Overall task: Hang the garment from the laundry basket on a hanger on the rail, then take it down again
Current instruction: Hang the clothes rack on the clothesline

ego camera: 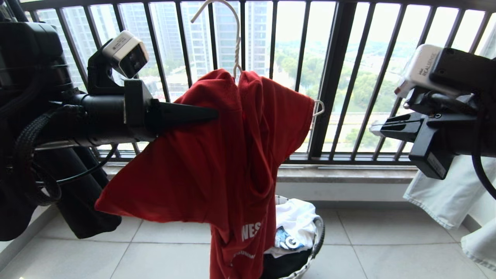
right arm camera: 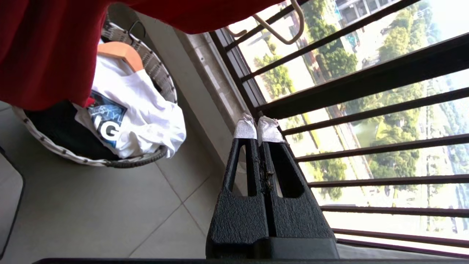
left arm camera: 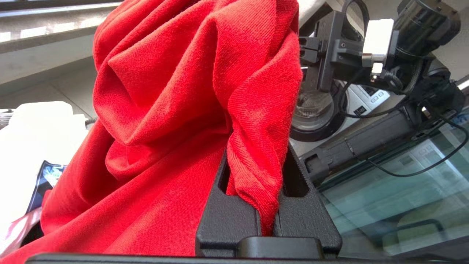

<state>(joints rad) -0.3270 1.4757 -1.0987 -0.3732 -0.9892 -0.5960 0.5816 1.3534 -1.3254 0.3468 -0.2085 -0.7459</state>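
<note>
Red shirt (ego camera: 217,162): I am reading white letters "WES" low on the chest; the smaller line beneath is showing too blurred for me.
White shirt in the basket (right arm camera: 139,121): I am seeing "IG" on its dark graphic patch.
Right wrist camera (ego camera: 420,69): I am making out "REALSENSE".

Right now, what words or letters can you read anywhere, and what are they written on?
"WES": white letters on the hanging red T-shirt, the rest folded away; the smaller line below is blurred.
"REALSENSE": on the white camera housing above the right gripper.
"G": large white letter on the blue print of the white shirt in the round woven basket; the small text above is unreadable.
</note>
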